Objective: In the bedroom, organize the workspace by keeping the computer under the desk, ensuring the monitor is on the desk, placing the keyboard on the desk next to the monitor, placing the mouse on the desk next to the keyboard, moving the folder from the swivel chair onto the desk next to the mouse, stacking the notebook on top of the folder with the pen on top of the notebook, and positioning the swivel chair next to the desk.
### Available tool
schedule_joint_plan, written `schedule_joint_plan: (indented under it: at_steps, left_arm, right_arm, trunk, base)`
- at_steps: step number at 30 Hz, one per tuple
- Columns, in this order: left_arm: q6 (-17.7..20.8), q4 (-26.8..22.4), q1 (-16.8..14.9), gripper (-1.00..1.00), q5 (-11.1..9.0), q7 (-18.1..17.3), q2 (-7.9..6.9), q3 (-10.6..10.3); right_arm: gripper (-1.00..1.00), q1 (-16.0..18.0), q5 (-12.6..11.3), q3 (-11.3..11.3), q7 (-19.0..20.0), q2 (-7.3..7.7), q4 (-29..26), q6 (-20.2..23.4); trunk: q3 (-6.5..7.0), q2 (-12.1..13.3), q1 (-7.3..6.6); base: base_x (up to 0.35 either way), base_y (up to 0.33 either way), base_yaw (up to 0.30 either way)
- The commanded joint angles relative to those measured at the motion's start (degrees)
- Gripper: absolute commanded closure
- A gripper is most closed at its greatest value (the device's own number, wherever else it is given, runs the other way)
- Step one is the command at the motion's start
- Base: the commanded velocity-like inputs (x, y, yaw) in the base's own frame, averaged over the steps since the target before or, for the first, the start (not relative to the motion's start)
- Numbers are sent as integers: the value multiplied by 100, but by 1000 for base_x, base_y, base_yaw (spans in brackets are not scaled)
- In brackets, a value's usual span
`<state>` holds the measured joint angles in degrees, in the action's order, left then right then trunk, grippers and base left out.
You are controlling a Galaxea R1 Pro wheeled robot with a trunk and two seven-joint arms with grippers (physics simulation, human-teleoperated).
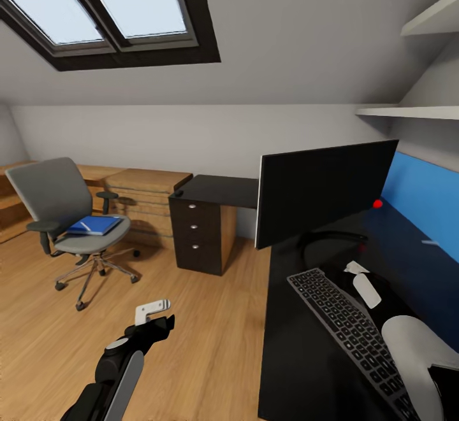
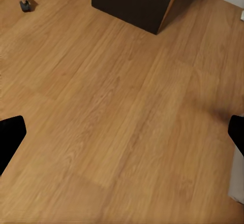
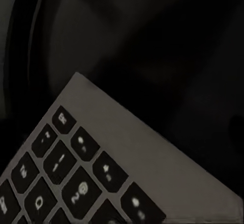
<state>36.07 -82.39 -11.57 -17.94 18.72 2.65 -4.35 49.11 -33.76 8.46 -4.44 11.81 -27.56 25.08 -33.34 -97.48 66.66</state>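
Keyboard: lies flat on the desk, at about 4 o'clock in the head view, running diagonally in front of the monitor. One corner with dark keys and a pale rim appears close up in the right wrist view.
Monitor: upright on the desk at about 2 o'clock, black screen facing the camera, red light at its lower right corner, curved black stand behind the keyboard.
Desk: glossy black top, blue back panel along its far right edge, black three-drawer unit under the far wing near centre.
Folder: blue, flat on the seat of the swivel chair.
Swivel chair: grey, at 9 o'clock, standing on the wooden floor well apart from the desk.
Right gripper: white, over the desk just beside the keyboard's near end; whether it is released or clenched cannot be told.
Left gripper: at 7 o'clock, hanging over bare floor, released, holding nothing; its dark fingertips stand wide apart in the left wrist view.
Wooden drawer chest: against the back wall, between chair and drawer unit.
Skylight: in the sloped ceiling at 11 o'clock.
Shelves: white, on the wall at 2 o'clock.
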Motion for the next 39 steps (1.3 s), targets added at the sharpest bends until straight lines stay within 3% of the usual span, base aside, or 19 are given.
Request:
schedule_joint_plan:
  at_steps: [1, 27, 39]
  left_arm:
    - [14, -5, -4, -100, -60, 53, -1, -10]
    - [14, -5, -4, -100, -57, 53, -1, -13]
    - [9, 9, -4, -100, -52, 47, 7, -21]
  right_arm:
    - [-100, 2, -61, 7, -42, -3, -12, 30]
    - [-100, 2, -61, 7, -42, -4, -12, 25]
    - [-100, 2, 18, 15, -40, -4, -20, -104]
  trunk:
    - [-6, -3, -2]
    - [-6, -3, -2]
    - [-6, -3, -2]
  base:
    - [-159, 143, 0]
    - [-94, 41, 0]
    - [38, -39, 0]
